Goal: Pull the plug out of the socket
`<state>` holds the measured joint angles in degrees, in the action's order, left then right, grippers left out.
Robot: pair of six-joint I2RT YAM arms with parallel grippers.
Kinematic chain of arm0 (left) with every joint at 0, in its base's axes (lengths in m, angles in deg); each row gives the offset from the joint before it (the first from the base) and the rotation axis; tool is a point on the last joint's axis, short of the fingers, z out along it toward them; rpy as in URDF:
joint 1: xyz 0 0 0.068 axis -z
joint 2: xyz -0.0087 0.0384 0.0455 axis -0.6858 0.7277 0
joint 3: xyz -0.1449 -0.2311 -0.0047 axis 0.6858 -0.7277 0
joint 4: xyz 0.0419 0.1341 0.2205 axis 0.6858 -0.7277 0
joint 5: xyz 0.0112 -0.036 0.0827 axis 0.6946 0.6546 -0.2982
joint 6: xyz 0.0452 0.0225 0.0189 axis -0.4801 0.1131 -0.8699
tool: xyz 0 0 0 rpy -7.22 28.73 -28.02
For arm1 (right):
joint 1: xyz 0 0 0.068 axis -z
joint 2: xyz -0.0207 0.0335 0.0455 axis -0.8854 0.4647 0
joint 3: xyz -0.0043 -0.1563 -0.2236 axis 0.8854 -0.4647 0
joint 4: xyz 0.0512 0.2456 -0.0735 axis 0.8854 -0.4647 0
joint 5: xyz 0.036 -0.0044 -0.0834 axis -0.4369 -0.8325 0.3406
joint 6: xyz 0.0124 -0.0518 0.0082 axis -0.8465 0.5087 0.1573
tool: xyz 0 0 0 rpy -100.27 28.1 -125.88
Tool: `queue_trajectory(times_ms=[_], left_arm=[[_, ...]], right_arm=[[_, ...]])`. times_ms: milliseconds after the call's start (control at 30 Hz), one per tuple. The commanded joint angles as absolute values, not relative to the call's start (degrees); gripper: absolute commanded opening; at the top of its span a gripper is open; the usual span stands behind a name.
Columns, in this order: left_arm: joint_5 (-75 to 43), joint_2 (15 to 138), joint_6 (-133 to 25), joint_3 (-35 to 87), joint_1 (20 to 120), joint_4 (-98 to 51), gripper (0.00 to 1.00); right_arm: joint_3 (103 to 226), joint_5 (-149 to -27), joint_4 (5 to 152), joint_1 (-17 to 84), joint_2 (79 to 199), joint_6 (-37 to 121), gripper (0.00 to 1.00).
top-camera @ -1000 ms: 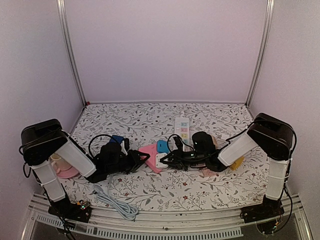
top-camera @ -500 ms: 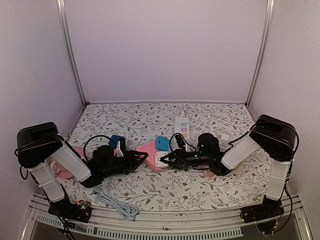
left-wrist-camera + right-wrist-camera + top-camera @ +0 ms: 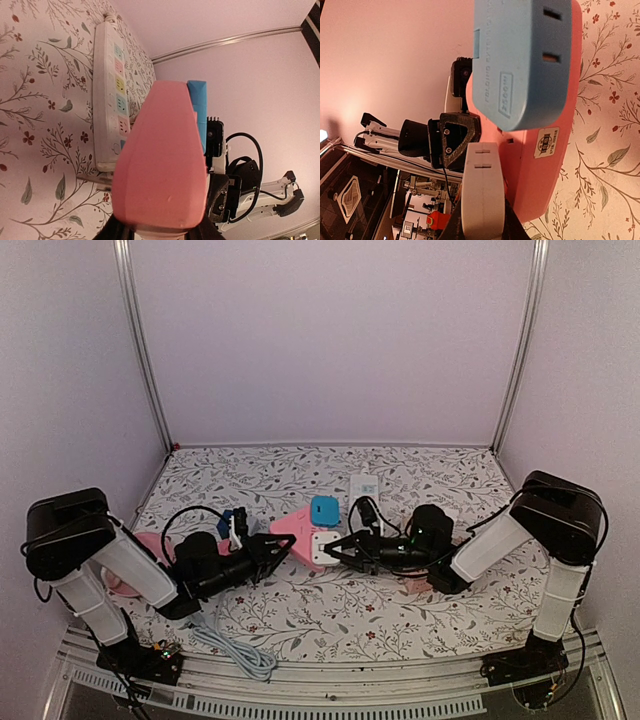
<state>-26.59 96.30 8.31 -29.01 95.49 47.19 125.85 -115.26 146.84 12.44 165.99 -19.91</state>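
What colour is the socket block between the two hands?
The socket block is pink; left wrist view.

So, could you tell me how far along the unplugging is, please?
Done: left claw grips the pink socket, right claw is shut on the white plug. In hand: the pull. Left: the plug sits against the socket, not yet out.

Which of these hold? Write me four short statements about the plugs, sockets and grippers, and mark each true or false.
1. The left gripper grips the pink socket block. True.
2. The blue plug lies well apart from that block. False: it sits on the pink socket block.
3. The right gripper is shut on the white plug. True.
4. The power strip stands upright. False: it lies flat on the table, behind both grippers.
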Motion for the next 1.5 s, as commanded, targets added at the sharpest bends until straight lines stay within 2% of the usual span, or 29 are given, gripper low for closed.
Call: queue_trajectory(times_ms=[0, 300, 1100, 1467], left_arm=[[-30.9, 95.5, 7.5, -29.8, 95.4, 46.5, 0.00], [-32.2, 94.6, 7.2, -30.0, 96.0, 45.0, 0.00], [-37.5, 90.0, 5.7, -27.0, 97.5, 30.1, 0.00], [-38.7, 88.3, 4.0, -26.4, 97.9, 28.1, 0.00]], right_arm=[[125.3, -117.9, 156.8, 12.2, 161.8, -19.9, 0.06], [125.2, -120.1, 161.5, 11.5, 161.1, -20.1, 0.05], [125.6, -119.9, 152.7, 10.4, 153.6, -13.0, 0.04], [125.4, -119.4, 149.5, 10.6, 152.1, -13.0, 0.04]])
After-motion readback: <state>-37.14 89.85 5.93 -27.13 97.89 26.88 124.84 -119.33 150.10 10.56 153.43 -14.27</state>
